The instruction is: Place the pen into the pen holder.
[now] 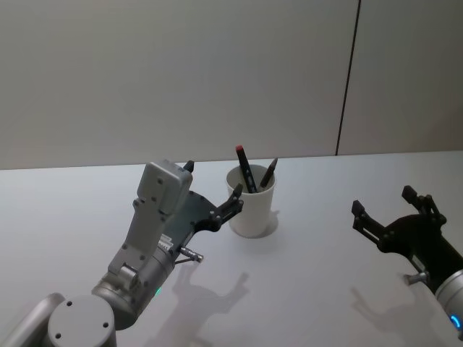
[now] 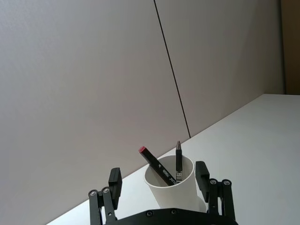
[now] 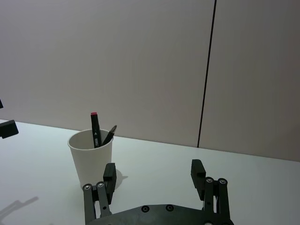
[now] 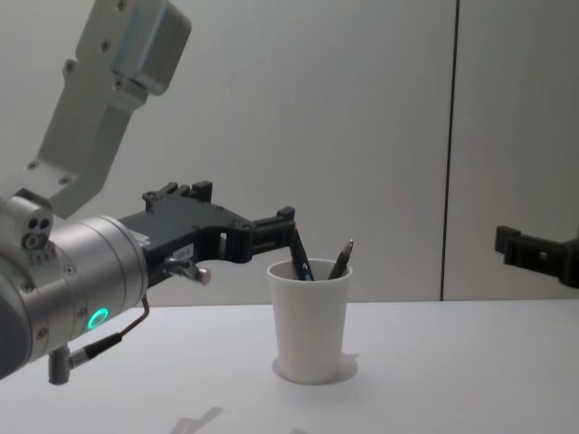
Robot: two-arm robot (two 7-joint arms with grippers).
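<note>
The pen holder (image 1: 251,211) is a white paper cup standing upright mid-table. A black pen with a red cap (image 1: 244,168) leans inside it, and a second dark pen (image 1: 268,173) stands beside the first. My left gripper (image 1: 213,181) is open and hovers just left of the cup at rim height, holding nothing. In the left wrist view the cup (image 2: 174,193) and both pens (image 2: 157,165) show between the spread fingers (image 2: 115,181). My right gripper (image 1: 383,201) is open and empty, well off to the cup's right. From the chest view the cup (image 4: 310,318) stands below the left fingertip (image 4: 287,217).
The white table (image 1: 318,289) runs back to a plain grey wall with one dark vertical seam (image 1: 347,79). Nothing else stands on the table around the cup.
</note>
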